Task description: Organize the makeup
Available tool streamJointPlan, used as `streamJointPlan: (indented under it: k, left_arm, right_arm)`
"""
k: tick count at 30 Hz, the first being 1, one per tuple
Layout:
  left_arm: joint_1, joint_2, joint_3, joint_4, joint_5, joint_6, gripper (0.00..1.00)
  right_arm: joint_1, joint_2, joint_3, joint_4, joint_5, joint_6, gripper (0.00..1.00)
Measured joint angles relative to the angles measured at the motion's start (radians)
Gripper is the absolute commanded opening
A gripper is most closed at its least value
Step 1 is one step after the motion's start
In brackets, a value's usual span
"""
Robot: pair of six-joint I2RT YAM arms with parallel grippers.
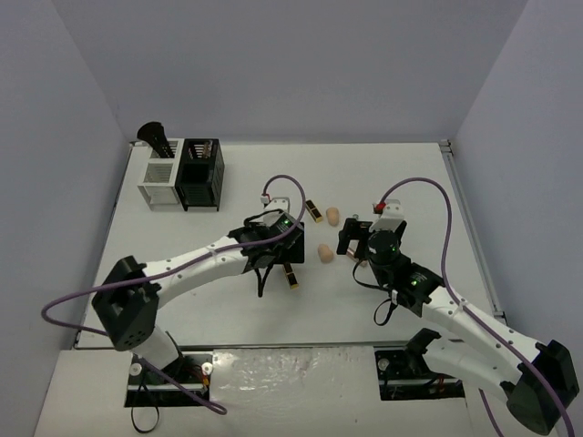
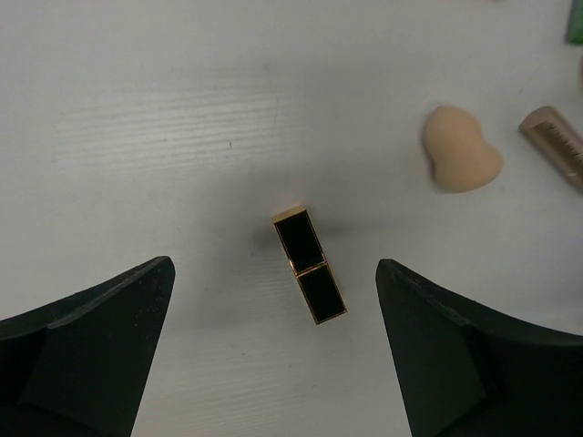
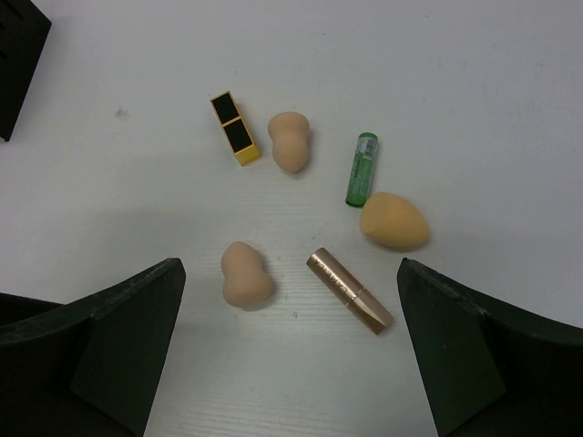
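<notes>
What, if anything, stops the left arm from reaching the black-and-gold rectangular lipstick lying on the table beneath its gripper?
Probably nothing, so likely yes. The left gripper hangs open above the black-and-gold lipstick, which lies flat on the white table between the two fingers. The nearest peach egg-shaped sponge sits off to one side.

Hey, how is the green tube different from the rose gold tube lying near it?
Colour: the green tube is bright green; the rose-gold tube is metallic pink-gold. Build: the green tube looks slimmer and shorter than the rose-gold tube. Pose: in the right wrist view the green tube runs nearly vertical, the rose-gold tube diagonal. Both lie flat on the white table.
</notes>
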Motion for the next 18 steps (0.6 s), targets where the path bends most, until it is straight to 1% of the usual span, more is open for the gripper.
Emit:
streamJointPlan:
  k: [5,9,13,16,18]
  left_arm:
    - [-0.011,0.178,0.038,-0.028,0.046,-0.051,0.79]
    - [-0.011,0.263,0.089,-0.040,0.075,-0.071,0.72]
    - [-0.011,0.305,0.119,-0.045,0.090,-0.085,0.58]
    - [-0.011,0.330,0.124,-0.048,0.098,-0.093,0.50]
    - [-0.011,0.345,0.125,-0.053,0.102,-0.095,0.42]
  right_arm:
    - [-0.002,-0.025,-0.019,0.000,0.019,0.001,1.00]
    - [-0.005,-0.036,-0.038,0.006,0.022,0.003,1.00]
    - [-0.005,-0.036,-0.051,0.007,0.021,0.004,1.00]
    - [-0.005,-0.036,-0.059,0.015,0.020,0.004,1.00]
    - [-0.006,-0.036,-0.061,0.018,0.020,0.004,1.00]
